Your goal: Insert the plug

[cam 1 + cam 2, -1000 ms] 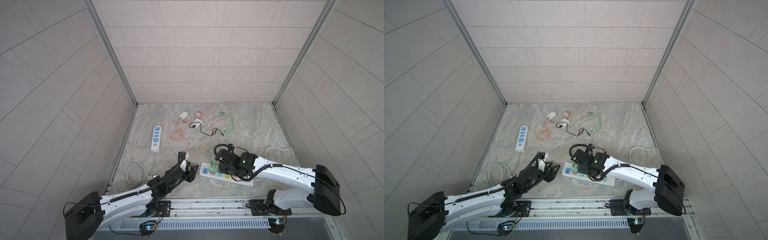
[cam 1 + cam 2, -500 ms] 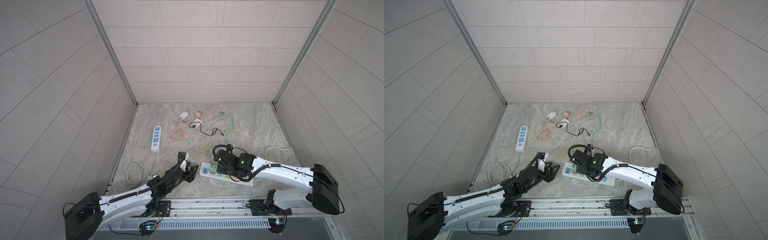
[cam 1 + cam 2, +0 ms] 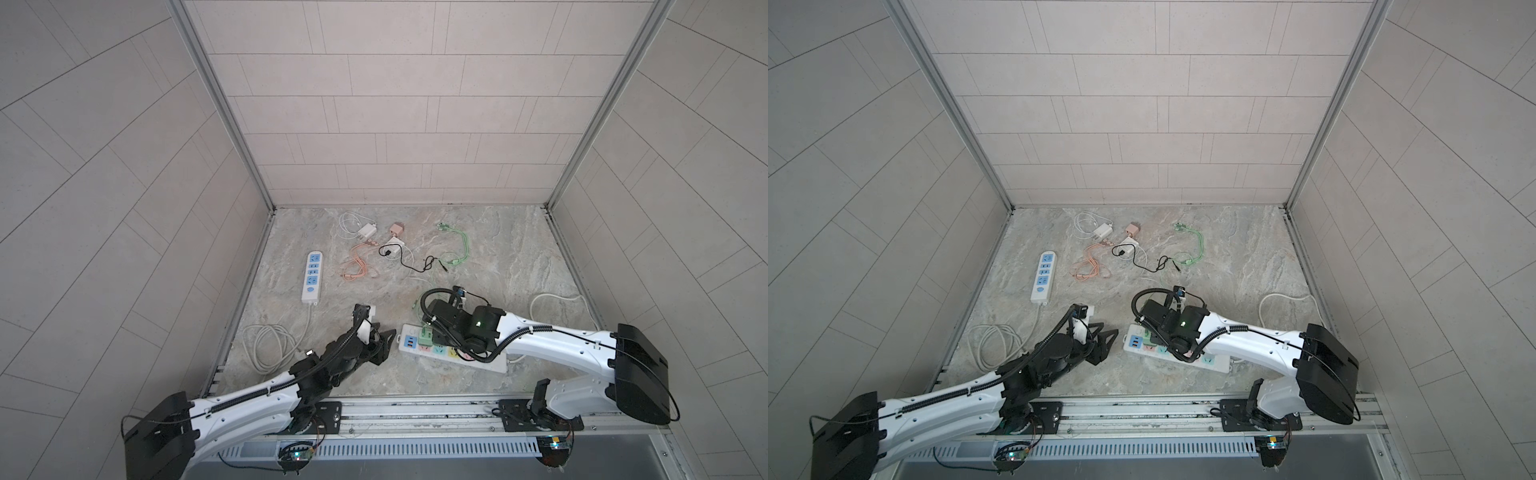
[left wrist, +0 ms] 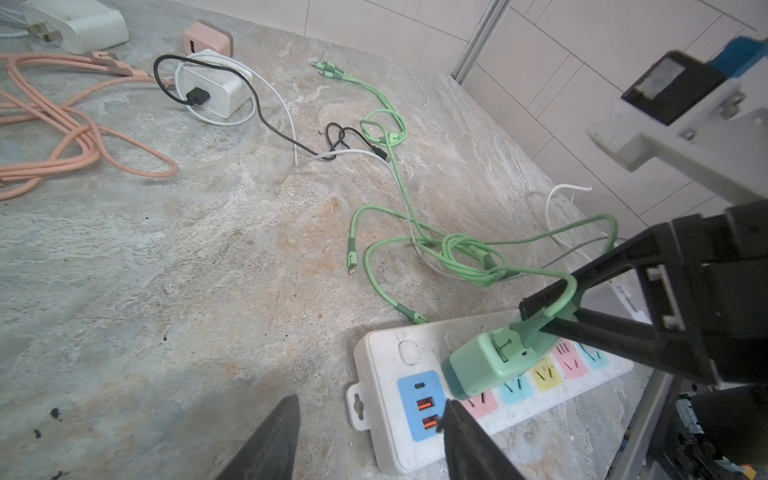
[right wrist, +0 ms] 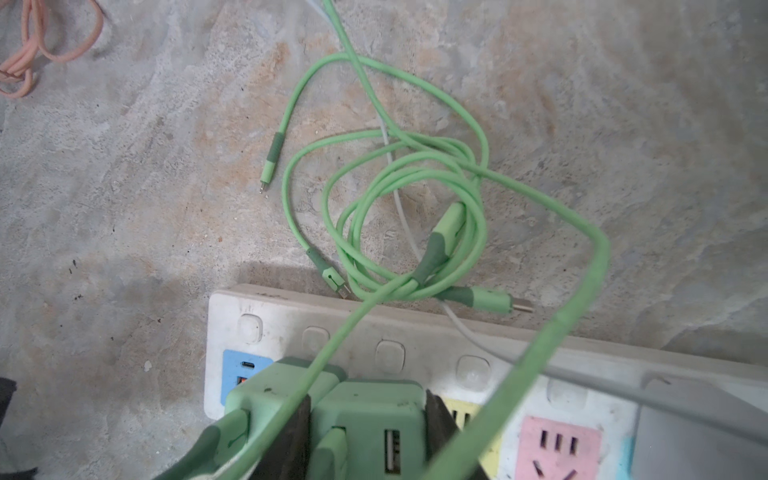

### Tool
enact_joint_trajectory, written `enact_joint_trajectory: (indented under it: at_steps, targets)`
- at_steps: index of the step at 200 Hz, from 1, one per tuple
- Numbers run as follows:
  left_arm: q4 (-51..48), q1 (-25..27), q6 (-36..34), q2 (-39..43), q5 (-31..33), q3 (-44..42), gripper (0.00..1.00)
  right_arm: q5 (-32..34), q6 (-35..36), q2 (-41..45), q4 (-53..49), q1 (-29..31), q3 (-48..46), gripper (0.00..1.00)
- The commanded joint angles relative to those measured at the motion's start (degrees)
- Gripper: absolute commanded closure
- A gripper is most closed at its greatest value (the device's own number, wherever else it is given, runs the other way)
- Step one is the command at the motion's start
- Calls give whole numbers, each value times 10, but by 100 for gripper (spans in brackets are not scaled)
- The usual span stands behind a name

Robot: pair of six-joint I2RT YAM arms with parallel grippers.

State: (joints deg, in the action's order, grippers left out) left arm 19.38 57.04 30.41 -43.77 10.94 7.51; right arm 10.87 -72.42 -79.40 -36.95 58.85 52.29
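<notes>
Near the front edge of the counter (image 3: 519, 249), about midway along it, lies the white power strip (image 4: 376, 365). On it we find a green plug (image 4: 484, 363), standing on the socket next to the blue USB panel (image 4: 417, 399) and leaning rather than square. The right tool (image 4: 537, 318) is clamped on a second green plug just beside it, and the green cable (image 5: 598, 253) loops away over the counter behind the strip. We cannot tell whether the prongs are fully home. The left tool (image 3: 383, 344) waits with its fingers apart and empty, just off the strip's USB end. We cannot tell whether a finger touches the strip.

Over the last second almost nothing has shifted. The right tool has crept a little toward the USB end, and the left arm sits where it was. We read this as the pressing stage, with the second plug lined up and being worked down. The strip may slide unless the left tool steadies it.
</notes>
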Motion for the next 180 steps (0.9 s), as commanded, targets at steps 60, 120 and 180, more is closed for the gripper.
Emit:
enact_joint_trajectory:
  at_steps: [60,120,180]
  targets:
    - [-14,3,-18,26,22,-6,40,12,-45,-2,-27,59,-39,100]
    - [-8,3,-21,5,15,6,40,13,-54,3,-11,61,-67,100]
    - [-9,3,-23,4,9,9,40,24,-60,-12,-8,71,-76,100]
